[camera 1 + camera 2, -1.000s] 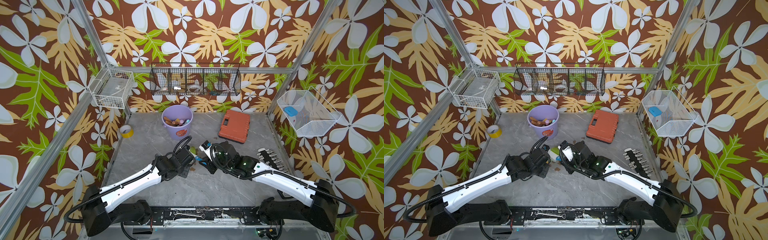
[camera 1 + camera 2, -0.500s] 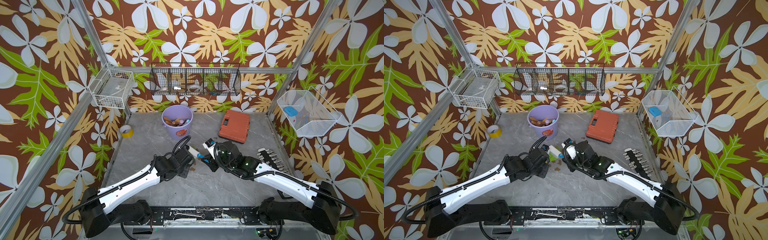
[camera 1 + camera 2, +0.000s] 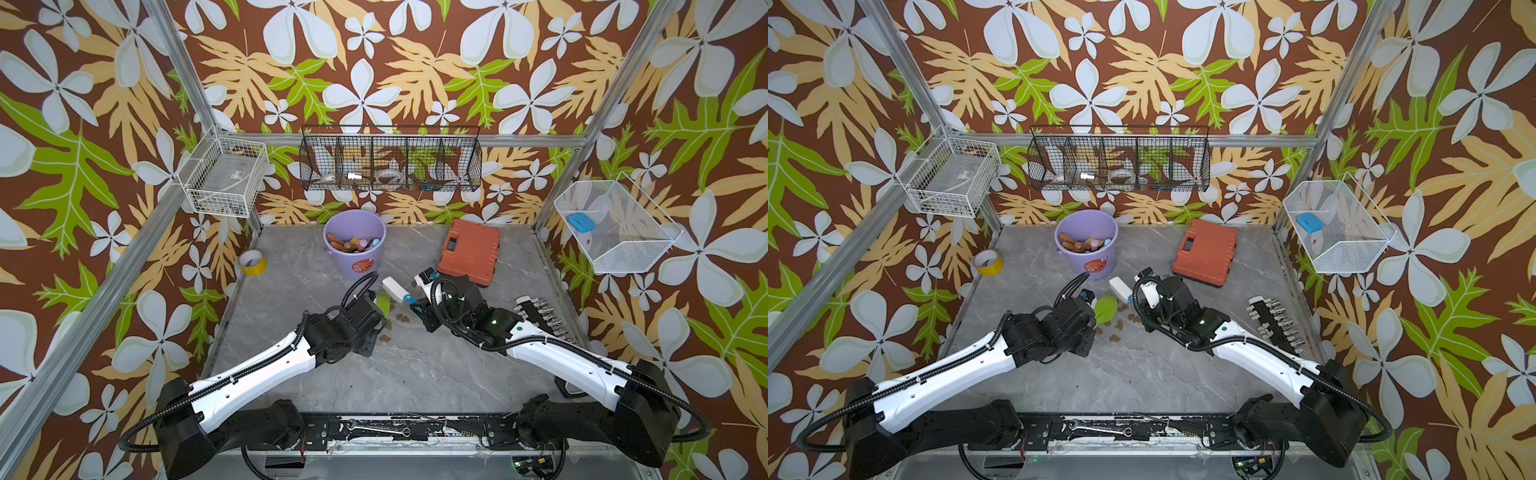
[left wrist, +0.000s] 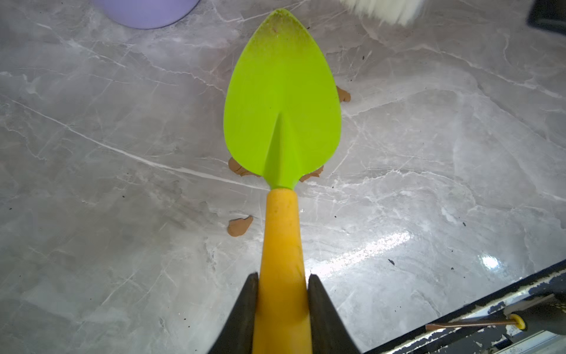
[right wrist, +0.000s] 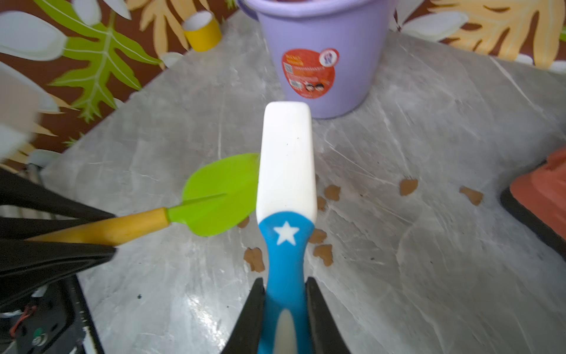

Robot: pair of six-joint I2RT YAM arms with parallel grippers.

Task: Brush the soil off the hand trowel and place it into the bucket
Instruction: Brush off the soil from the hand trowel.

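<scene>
1. The left claw [image 4: 282, 282] is clamped narrow on the yellow handle of the hand trowel [image 4: 281, 101]. The green blade points toward the bucket [image 5: 352, 46] and seems raised just off the tabletop [image 3: 415, 374].
2. The right claw [image 5: 284, 280] is closed tight on the blue handle of a white-headed brush [image 5: 286, 159]. Its bristles hang just beside the blade tip and do not touch it.
3. The soil [image 5: 323, 253] lies as brown clumps on the tabletop, under and beside the blade. None shows on the blade face, only a faint dusty film near the tip.
4. Judgement: brushing looks finished or nearly so, and placing has not begun.
5. The next move probably calls for one light pass over the tip if wanted. Then the left arm must lift the trowel over the rim, tilt it into a free gap and open the claw.
6. The bucket stands upright near the back wall and already holds several wooden and pastel handles [image 3: 351, 243], so room is tight.
7. A black wire basket [image 3: 390, 158] on the back wall holds small items that are hard to make out.
8. The white wire basket [image 3: 615, 249] on the side wall holds a blue thing [image 3: 581, 222].
</scene>
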